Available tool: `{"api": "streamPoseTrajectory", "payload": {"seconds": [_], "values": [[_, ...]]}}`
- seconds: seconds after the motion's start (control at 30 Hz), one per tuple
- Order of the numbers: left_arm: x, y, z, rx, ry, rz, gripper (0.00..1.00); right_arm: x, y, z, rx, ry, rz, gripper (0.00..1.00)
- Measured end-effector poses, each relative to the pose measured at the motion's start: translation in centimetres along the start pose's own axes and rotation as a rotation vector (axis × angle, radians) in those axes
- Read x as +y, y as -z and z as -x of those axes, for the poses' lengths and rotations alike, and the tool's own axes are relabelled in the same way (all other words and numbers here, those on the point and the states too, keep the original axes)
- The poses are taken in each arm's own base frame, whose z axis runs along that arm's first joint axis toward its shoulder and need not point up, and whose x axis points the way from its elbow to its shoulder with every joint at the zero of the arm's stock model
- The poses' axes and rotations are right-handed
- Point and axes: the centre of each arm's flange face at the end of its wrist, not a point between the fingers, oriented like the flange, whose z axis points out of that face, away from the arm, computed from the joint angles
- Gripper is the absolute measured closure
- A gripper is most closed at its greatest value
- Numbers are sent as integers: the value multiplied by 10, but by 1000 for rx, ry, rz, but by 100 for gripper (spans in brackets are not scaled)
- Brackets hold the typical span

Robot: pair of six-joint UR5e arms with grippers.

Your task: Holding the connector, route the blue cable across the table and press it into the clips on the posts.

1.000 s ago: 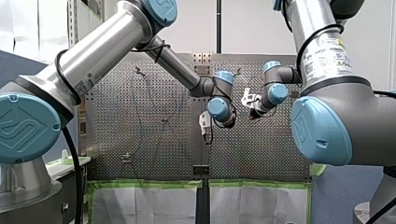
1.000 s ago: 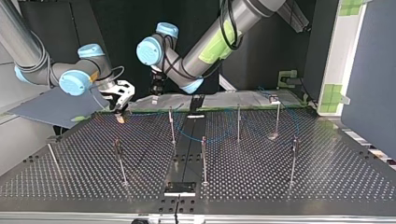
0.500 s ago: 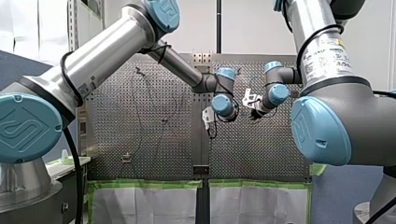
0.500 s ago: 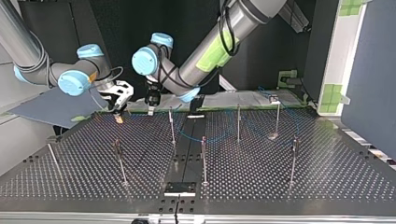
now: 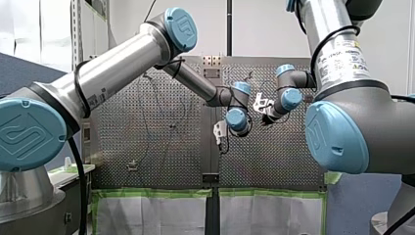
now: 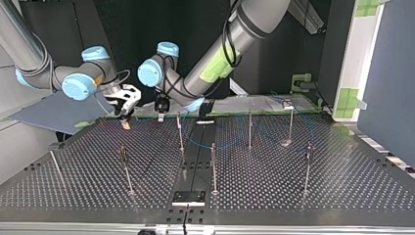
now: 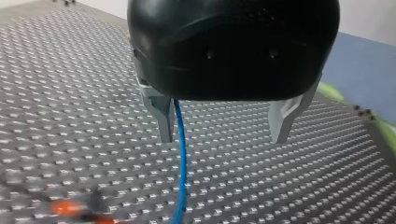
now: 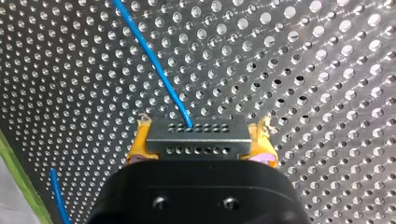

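Firmly clamped the connector (image 8: 196,137) in the yellow pads (image 8: 139,147) of my right hand (image 6: 126,117), left of the middle back post (image 6: 180,132) in the top view. Trailed the blue cable (image 8: 154,60) over the desk (image 6: 293,186). Held my left hand (image 6: 160,115) spread apart just left of that post, cable beside one finger (image 7: 161,116).

My left gripper (image 7: 222,140) straddles the blue cable (image 7: 181,168).
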Motion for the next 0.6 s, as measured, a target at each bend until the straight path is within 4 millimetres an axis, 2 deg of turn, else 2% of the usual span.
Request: {"api": "streamPoseTrajectory", "payload": {"seconds": [0.13, 0.6], "values": [[-6, -5, -6, 5, -2, 1, 0, 1, 0, 0, 2, 0, 1, 100], [-26, -20, 38, -86, 50, -2, 0, 2, 0, -1, 3, -1, -7, 100]]}}
